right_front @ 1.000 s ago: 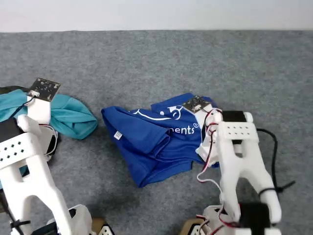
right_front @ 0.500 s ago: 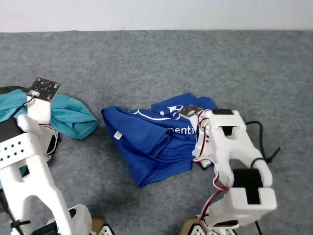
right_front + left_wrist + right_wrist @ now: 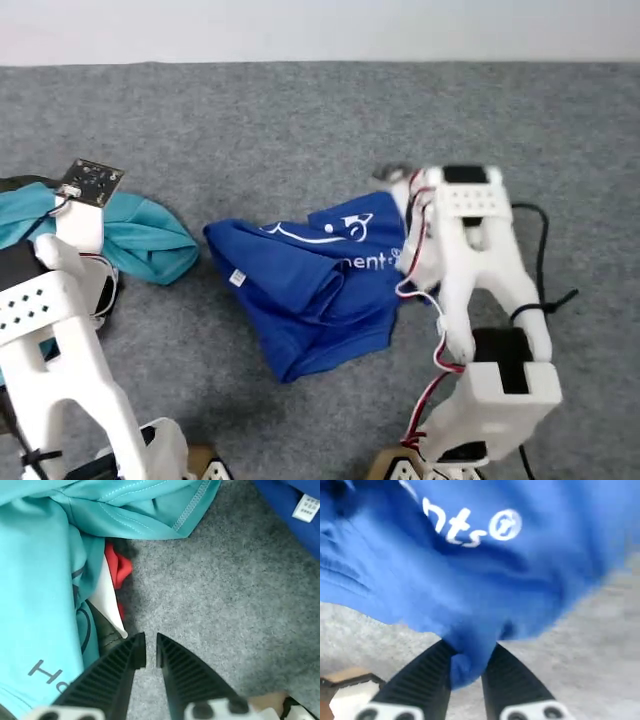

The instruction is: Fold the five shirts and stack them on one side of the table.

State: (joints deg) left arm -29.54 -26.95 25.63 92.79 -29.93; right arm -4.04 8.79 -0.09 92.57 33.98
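A blue shirt (image 3: 320, 290) with white print lies crumpled at the table's middle. My right gripper (image 3: 469, 652) is shut on a fold of the blue shirt (image 3: 470, 580) at its right edge, and the cloth hangs bunched from the fingers. The right arm (image 3: 470, 230) stands raised over that edge. A teal shirt (image 3: 140, 235) tops a pile at the left. My left gripper (image 3: 146, 649) hovers over bare mat beside the teal shirt (image 3: 45, 580), its fingers nearly together with nothing between them.
Under the teal shirt lie a red and white garment (image 3: 120, 570) and a dark one (image 3: 20, 265). A white label (image 3: 237, 277) sticks out at the blue shirt's left edge. Grey mat (image 3: 300, 120) stretches bare across the far side and right.
The right arm has risen and swung toward the far side, pulling the blue shirt's right edge up with it. The left arm has stayed still.
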